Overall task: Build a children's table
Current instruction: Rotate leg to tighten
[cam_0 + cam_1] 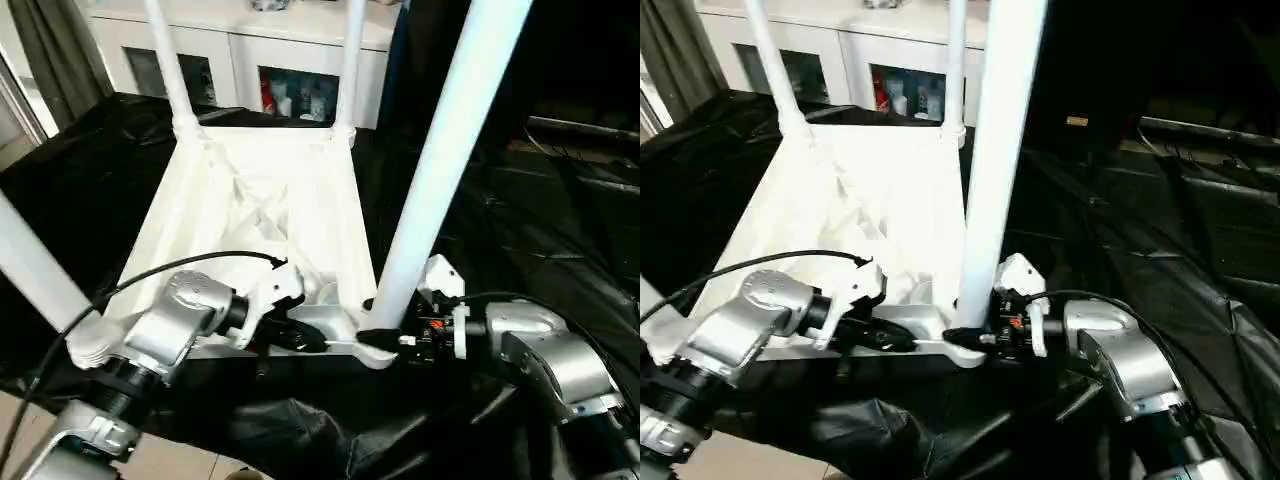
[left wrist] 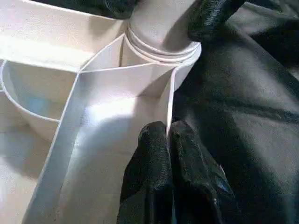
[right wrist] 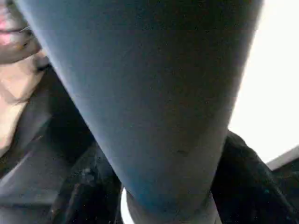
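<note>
Fitting leg into near-right corner socket (image 2: 161, 49) of upturned table top (image 1: 262, 205), which lies on black sheet (image 1: 520, 230). Left of socket: left gripper (image 2: 168, 140), jaws pressed together on thin rim wall, steadying top. At socket: leg (image 1: 440, 150) seated, leaning. Right of socket: right gripper (image 1: 385, 335) at leg base, jaws part-spread around it, grip unclear. Next, likely: straighten leg, twist or press it home.
</note>
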`<state>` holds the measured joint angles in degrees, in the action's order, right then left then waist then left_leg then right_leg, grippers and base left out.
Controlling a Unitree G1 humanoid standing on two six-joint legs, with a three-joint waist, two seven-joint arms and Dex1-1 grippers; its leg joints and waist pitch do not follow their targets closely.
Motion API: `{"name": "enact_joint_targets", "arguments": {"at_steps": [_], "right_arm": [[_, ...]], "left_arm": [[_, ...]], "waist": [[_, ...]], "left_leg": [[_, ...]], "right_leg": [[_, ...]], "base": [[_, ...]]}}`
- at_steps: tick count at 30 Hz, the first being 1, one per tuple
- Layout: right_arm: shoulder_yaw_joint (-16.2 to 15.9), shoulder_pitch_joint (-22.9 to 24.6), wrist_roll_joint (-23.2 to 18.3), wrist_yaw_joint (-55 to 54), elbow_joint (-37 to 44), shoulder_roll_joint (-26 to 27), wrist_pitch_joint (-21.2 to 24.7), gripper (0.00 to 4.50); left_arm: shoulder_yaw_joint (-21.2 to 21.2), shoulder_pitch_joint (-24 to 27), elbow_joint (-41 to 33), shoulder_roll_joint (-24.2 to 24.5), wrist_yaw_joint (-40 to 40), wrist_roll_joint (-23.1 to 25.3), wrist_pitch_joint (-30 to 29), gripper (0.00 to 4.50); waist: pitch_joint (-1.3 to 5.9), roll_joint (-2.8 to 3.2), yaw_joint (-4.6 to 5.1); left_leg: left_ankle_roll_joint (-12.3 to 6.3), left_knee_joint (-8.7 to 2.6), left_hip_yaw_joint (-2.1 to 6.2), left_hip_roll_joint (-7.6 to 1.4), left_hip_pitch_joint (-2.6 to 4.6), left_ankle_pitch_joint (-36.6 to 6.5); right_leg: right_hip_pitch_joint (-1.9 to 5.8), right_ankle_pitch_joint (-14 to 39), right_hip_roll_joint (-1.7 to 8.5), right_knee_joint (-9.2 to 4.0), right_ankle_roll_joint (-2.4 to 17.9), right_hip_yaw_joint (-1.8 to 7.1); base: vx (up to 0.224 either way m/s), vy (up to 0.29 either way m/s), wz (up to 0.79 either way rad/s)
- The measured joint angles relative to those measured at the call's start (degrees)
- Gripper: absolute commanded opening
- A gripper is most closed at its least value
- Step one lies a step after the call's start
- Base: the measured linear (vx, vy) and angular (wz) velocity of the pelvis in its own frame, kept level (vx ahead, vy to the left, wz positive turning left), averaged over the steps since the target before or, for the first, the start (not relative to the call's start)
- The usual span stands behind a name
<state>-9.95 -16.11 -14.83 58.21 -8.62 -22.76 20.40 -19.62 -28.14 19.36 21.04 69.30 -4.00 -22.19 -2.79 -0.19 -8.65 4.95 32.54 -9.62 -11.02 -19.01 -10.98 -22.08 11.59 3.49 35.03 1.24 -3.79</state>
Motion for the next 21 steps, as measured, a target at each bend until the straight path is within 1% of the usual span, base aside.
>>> {"name": "enact_joint_targets", "arguments": {"at_steps": [5,7,9,11,12,14,18,19,21], "right_arm": [[4.24,-0.49,2.22,-13.24,-3.04,5.48,-0.04,2.07],[7.2,-1.36,3.96,-22.99,-4.9,10.47,-0.12,2.05],[8.27,-2.17,4.61,-29.88,-6.15,12.98,-0.1,2.04],[9.9,-3.37,6.43,-38.4,-7.56,17.03,-0.1,2.04],[10.14,-4.12,7.2,-40.81,-8.3,17.92,-0.11,2.04],[9.93,-4.5,8.97,-42.0,-8.92,17.99,-1.12,2.04],[9.78,-4.93,9.87,-41.38,-9.32,17.95,-2.48,2.04],[9.78,-4.93,9.86,-41.01,-9.28,17.88,-2.52,2.55],[9.8,-4.93,9.06,-39.41,-9.26,17.55,-2.48,2.55]], "left_arm": [[1.41,-2.73,5.81,-5.98,-8.64,1.41,-0.1,0.0],[2.56,-4.36,9.12,-9.29,-14.06,1.65,-0.37,0.0],[2.64,-5.45,10.88,-11.18,-17.41,1.86,-0.47,0.0],[3.02,-6.42,12.6,-13.56,-21.39,2.84,-0.21,0.0],[3.09,-6.79,13.15,-14.36,-22.71,3.24,-0.12,0.0],[3.1,-7.03,13.4,-15.49,-24.1,3.72,-0.12,0.0],[3.18,-7.09,13.43,-15.53,-24.08,3.74,0.15,0.0],[3.16,-7.09,13.43,-15.41,-23.88,3.71,0.25,0.0],[3.01,-7.13,13.34,-14.77,-22.92,3.57,0.41,0.0]], "waist": [[0.17,0.35,0.43],[0.16,0.36,0.73],[0.22,0.52,0.93],[0.24,0.52,1.27],[0.25,0.53,1.42],[0.27,0.54,1.53],[0.41,0.7,1.89],[0.45,0.74,1.97],[0.48,0.77,2.11]], "left_leg": [[0.02,0.03,0.03,0.01,0.22,0.02],[0.03,0.04,0.03,0.02,0.28,0.03],[0.05,0.03,0.1,0.02,0.33,0.04],[0.05,0.02,0.1,0.03,0.41,0.04],[0.05,0.02,0.1,0.04,0.41,0.04],[0.05,0.02,0.09,0.05,0.35,0.04],[0.06,0.0,0.09,0.05,0.27,0.03],[0.06,-0.04,0.09,0.05,0.25,0.03],[0.07,-0.17,0.09,0.04,0.26,0.03]], "right_leg": [[0.19,0.03,0.0,-0.07,-0.09,0.0],[0.17,0.02,0.0,-0.06,-0.1,-0.01],[0.16,0.02,0.0,-0.17,-0.1,-0.06],[0.18,0.02,0.0,-0.15,-0.11,-0.05],[0.19,0.02,0.0,-0.15,-0.11,-0.04],[0.2,0.01,0.01,-0.18,-0.12,-0.01],[0.2,-0.08,0.01,-0.17,-0.17,0.02],[0.19,-0.09,0.01,-0.17,-0.17,0.02],[0.16,-0.09,-0.01,-0.16,-0.16,0.01]], "base": [[0.0,0.0,0.0],[0.0,0.0,0.0],[0.0,0.0,0.0],[0.0,0.0,0.0],[0.0,0.0,0.0],[0.0,0.0,0.0],[0.0,0.0,0.0],[0.0,0.0,0.0],[0.0,0.0,0.0]]}}
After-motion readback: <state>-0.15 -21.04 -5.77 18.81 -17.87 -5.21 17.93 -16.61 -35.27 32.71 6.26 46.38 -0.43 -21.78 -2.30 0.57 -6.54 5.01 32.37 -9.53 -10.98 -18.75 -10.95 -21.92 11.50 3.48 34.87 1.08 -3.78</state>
